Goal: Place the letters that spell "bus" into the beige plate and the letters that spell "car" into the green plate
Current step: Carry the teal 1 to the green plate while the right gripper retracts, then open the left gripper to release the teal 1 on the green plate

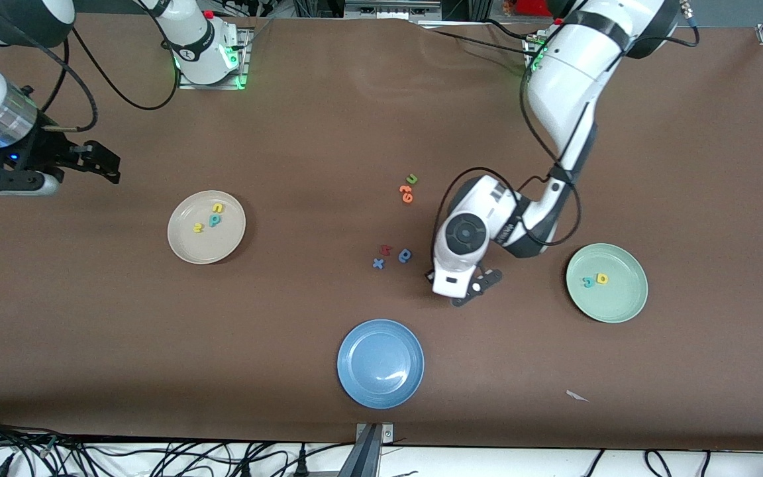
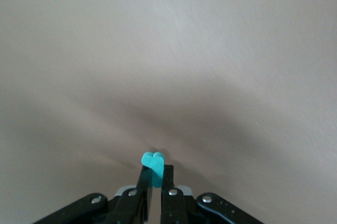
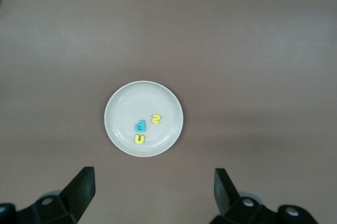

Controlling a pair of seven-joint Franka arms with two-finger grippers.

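The right hand point(image 1: 100, 162) hangs released, its fingers spread wide, over bare desk point(image 1: 328, 119) at the right arm's end; this arm waits. The right wrist view looks down on the beige plate point(image 3: 168, 98) directly below and ahead of that hand. This plate holds the teal b point(image 3: 140, 126), the yellow u point(image 3: 139, 139) and the small yellow s point(image 3: 156, 119), so by this evidence the "bus" set is complete. Toward the middle of the desk lie loose letters not needed for the task: a green u point(image 1: 412, 179) touching an orange letter point(image 1: 406, 193), and, nearer the front camera, a red letter point(image 1: 385, 250), a blue x point(image 1: 378, 264) and a blue round letter point(image 1: 405, 255). An empty blue plate point(image 1: 380, 391) sits nearest the front camera. The left hand point(image 1: 467, 291) is low over the desk, clenched on the teal r point(image 2: 154, 163), which stands on edge between the fingertips with its top protruding. The governing relation for the coming move is direction: the green plate point(image 1: 626, 308) lies to the side of the left hand, toward the left arm's end of the desk, at about the same depth. It already holds the teal c point(image 1: 588, 282) and the yellow a point(image 1: 601, 279). The left arm is far the nearer, so the likely next step is a lift and sideways carry to this plate.
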